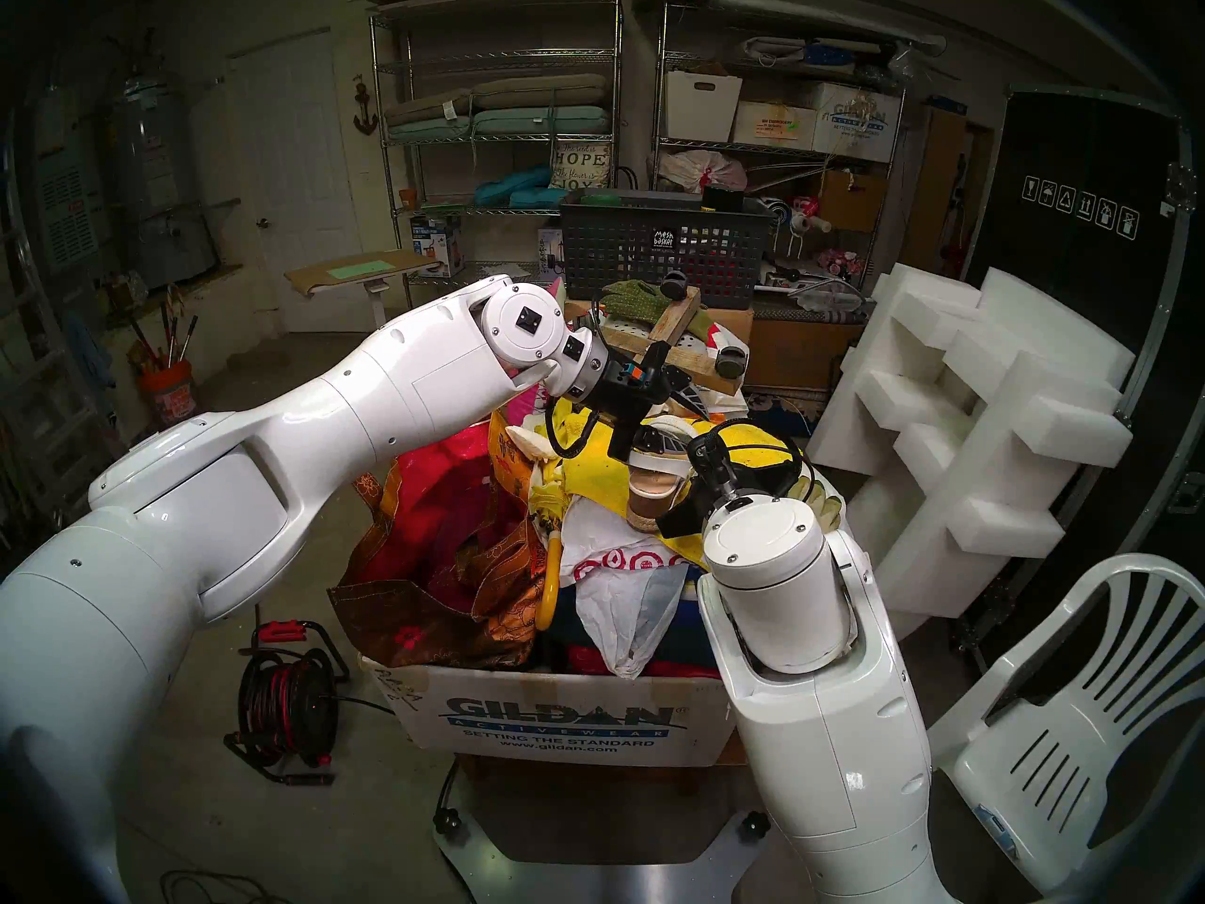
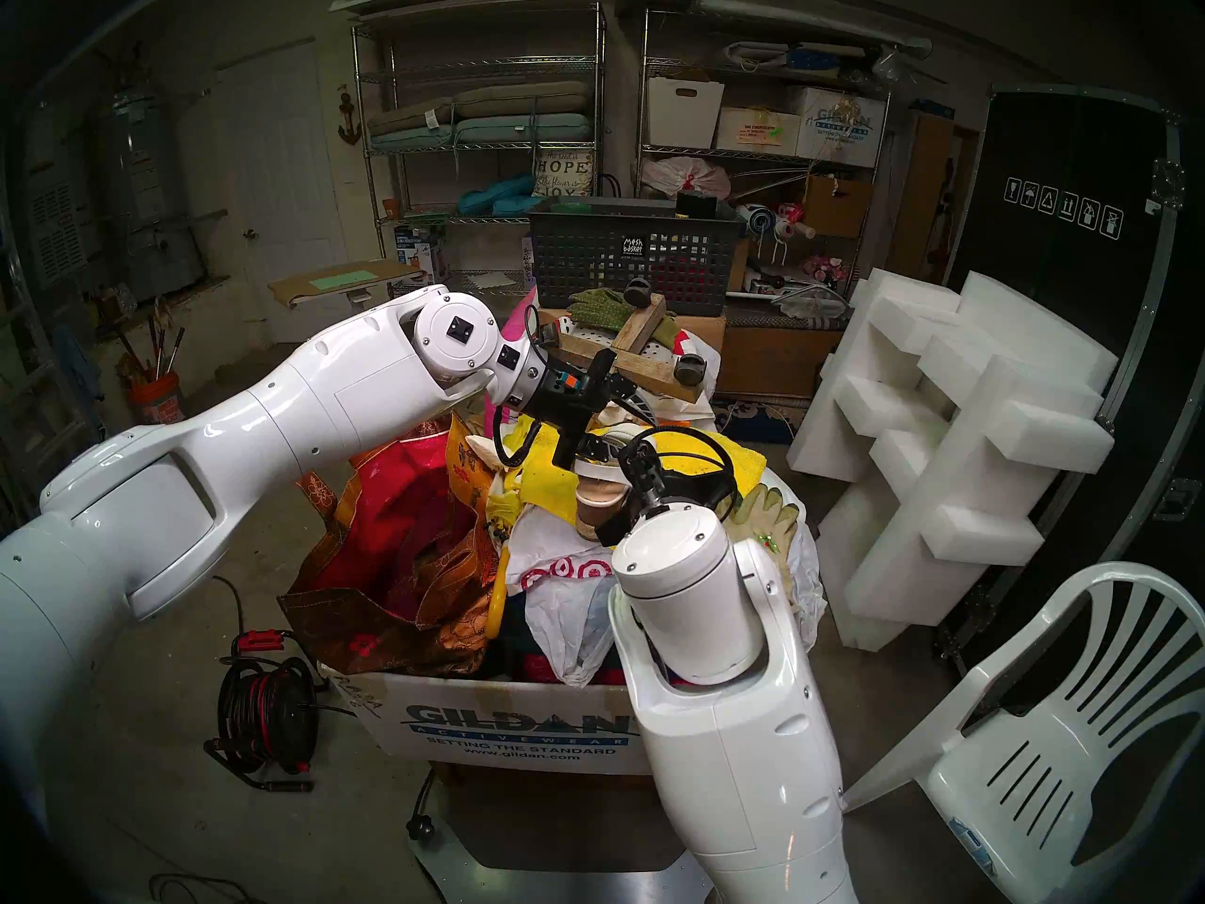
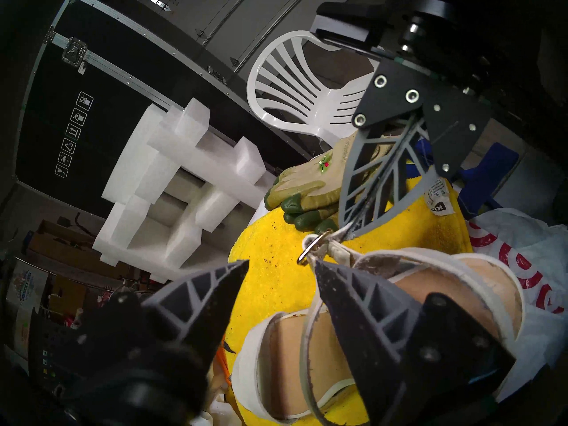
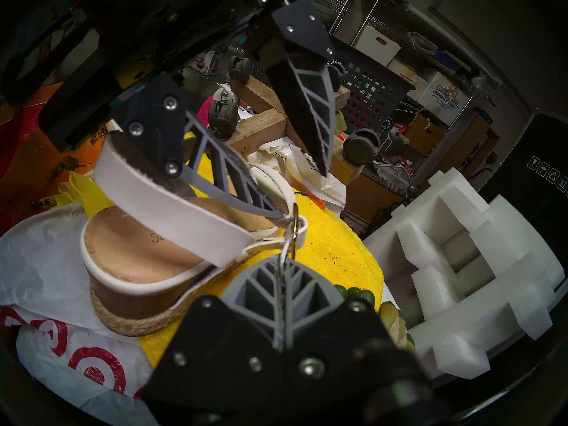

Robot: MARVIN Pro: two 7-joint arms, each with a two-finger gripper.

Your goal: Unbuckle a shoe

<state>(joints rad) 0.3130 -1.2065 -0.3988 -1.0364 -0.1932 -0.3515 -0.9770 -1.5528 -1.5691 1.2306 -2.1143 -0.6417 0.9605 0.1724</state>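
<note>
The wedge sandal [image 1: 654, 488] stands on a yellow cloth [image 1: 759, 456] atop a heaped box. It has a wide white strap, a cream insole [image 4: 144, 256], a brown heel and a jute-trimmed sole. My right gripper [image 4: 281, 270] is shut on the thin white ankle strap just beside the metal buckle [image 4: 294, 228]. The buckle also shows in the left wrist view [image 3: 309, 250], with the right gripper [image 3: 349, 231] pinching the strap there. My left gripper [image 3: 281, 264] is open. One finger [image 4: 233, 182] reaches inside the wide strap loop, its tip by the buckle. The other finger [image 4: 310, 108] hangs free above.
The pile fills a Gildan cardboard box [image 1: 554, 720], with a white and red plastic bag [image 1: 613, 563], a green glove [image 3: 307, 185] and colourful bags. A wooden caster dolly [image 4: 261, 121] and grey basket [image 1: 658, 250] lie behind. White foam blocks [image 1: 965, 413] and a white chair [image 1: 1076, 720] stand to the right.
</note>
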